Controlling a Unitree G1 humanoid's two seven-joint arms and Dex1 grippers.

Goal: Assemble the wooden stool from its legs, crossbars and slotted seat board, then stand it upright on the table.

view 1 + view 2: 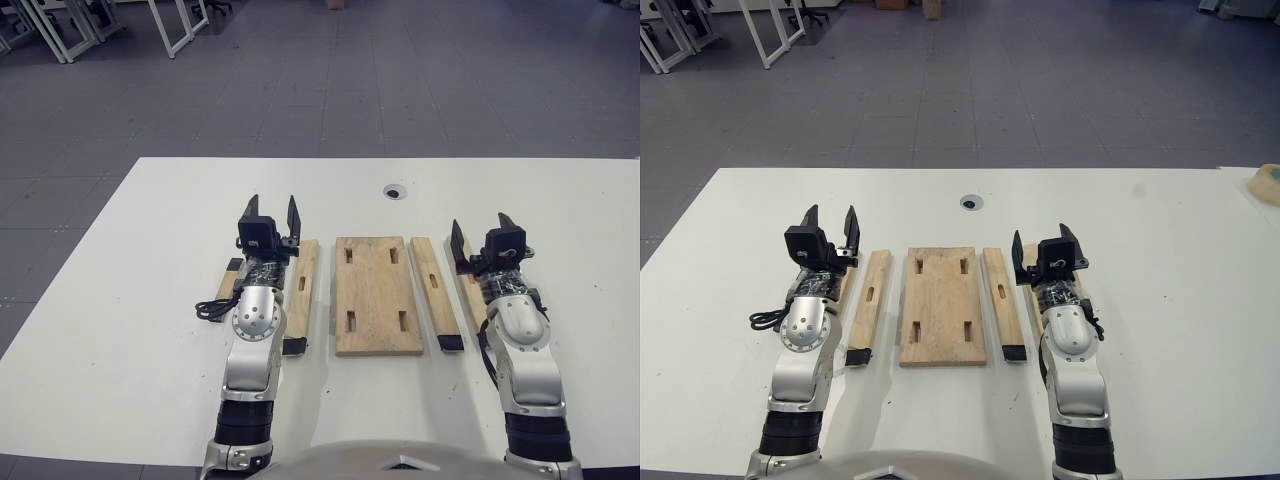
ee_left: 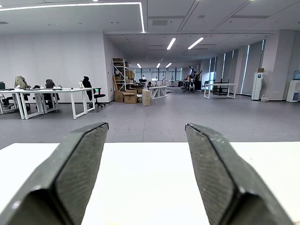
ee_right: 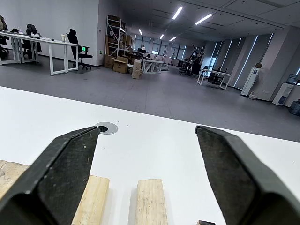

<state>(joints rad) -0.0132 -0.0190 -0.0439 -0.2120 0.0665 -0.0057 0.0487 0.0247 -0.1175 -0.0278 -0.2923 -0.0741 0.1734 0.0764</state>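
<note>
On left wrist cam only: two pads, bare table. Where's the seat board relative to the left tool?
Observer: The seat board lies flat on the table, to the right of the left tool.
Operator: Anything between them?
Observer: One slotted wooden bar, lying alongside the board's left edge.
Operator: Right tool?
Observer: The right tool is open and empty, on the board's right side, beyond a second slotted bar.

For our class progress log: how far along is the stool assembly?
Done: nothing joined; the seat board lies flat, slots empty. In hand: nothing; left gripper and right gripper are open, empty. Remaining: fit the loose left piece, right piece and the rest together, then stand the stool up.
</note>
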